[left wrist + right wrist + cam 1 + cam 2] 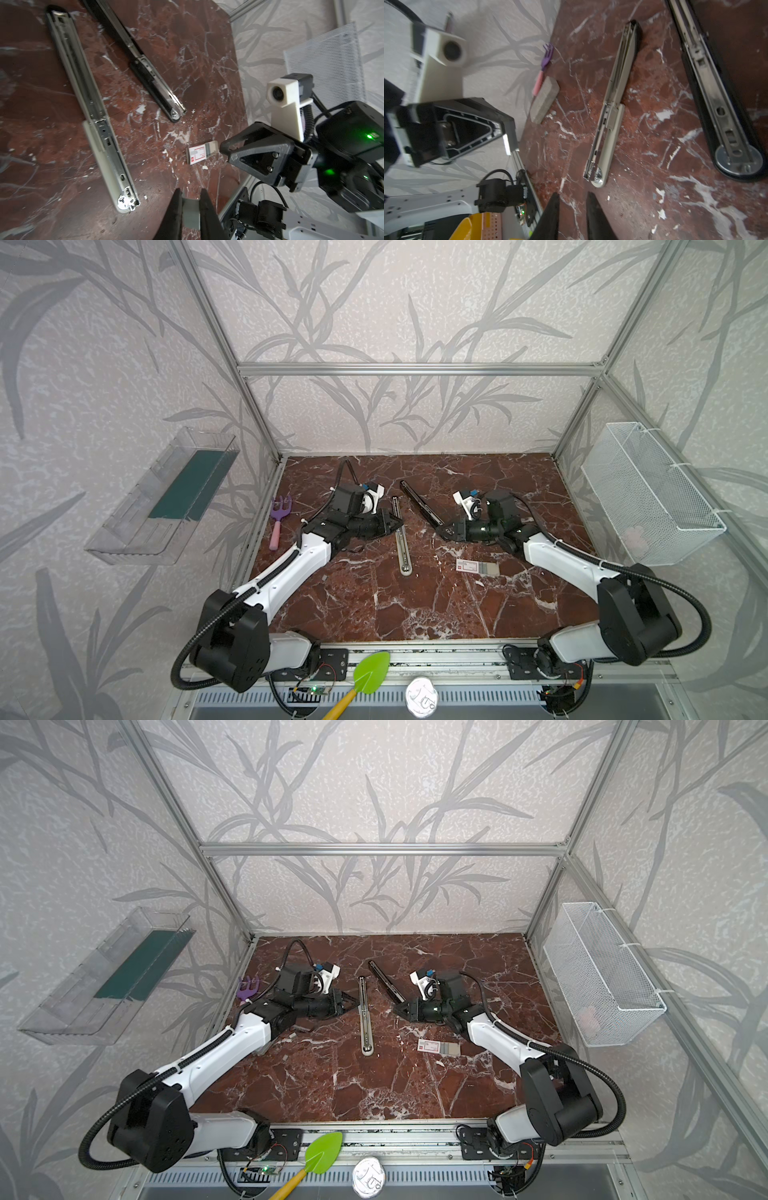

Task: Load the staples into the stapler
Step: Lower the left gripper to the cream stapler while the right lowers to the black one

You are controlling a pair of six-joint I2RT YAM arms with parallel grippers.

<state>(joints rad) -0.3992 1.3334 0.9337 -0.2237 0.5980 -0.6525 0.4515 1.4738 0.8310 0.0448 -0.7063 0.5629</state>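
All-black stapler (419, 502) (385, 982) on the marble tabletop (374, 605), toward the back and just right of centre, lying diagonal. Opened out long and flat, silver rail (708, 83) facing up, rounded end pointing front-right. Staples (478, 567) (438, 1047) further front, near that rounded end but not touching: small flat white box with a red mark, grey block poking out one end. Plus one grey staple strip (190, 209) pinched in the left gripper (191, 190), off the table.
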